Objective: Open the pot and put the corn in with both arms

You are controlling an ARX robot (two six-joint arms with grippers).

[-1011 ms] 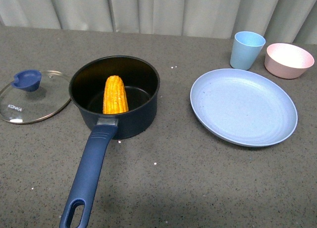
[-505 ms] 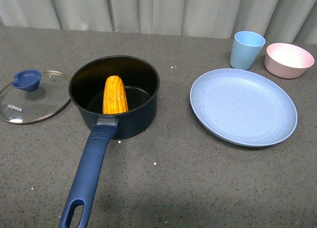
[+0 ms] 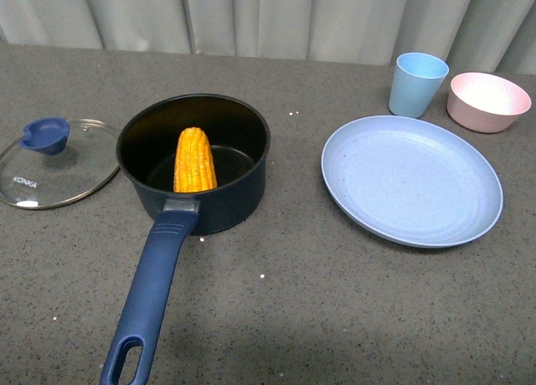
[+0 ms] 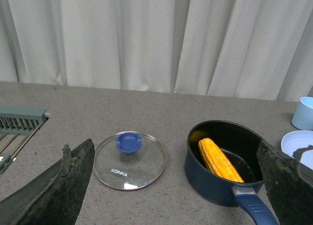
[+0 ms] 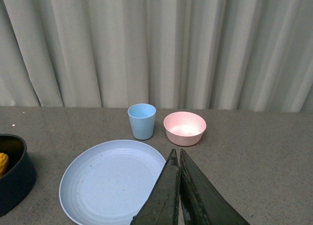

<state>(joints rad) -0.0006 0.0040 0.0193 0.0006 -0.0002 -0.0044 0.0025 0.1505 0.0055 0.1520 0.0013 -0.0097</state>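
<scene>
Now your pot (image 3: 194,163) sits uncovered on the counter (image 3: 335,301), with the corn (image 3: 194,161) leaning inside it. Its lid (image 3: 55,161) lies flat just left of the pot; a plate (image 3: 412,180) lies to the right. Your left gripper (image 4: 171,186) is spread wide and empty; your right gripper (image 5: 178,186) is closed, empty.

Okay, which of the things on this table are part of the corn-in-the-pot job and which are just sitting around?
Part of the job:
- pot, open
- corn, inside the pot
- glass lid, flat on the table beside the pot

Just sitting around:
- light-blue plate
- light-blue cup
- pink bowl
- rack, seen from the left wrist
</scene>
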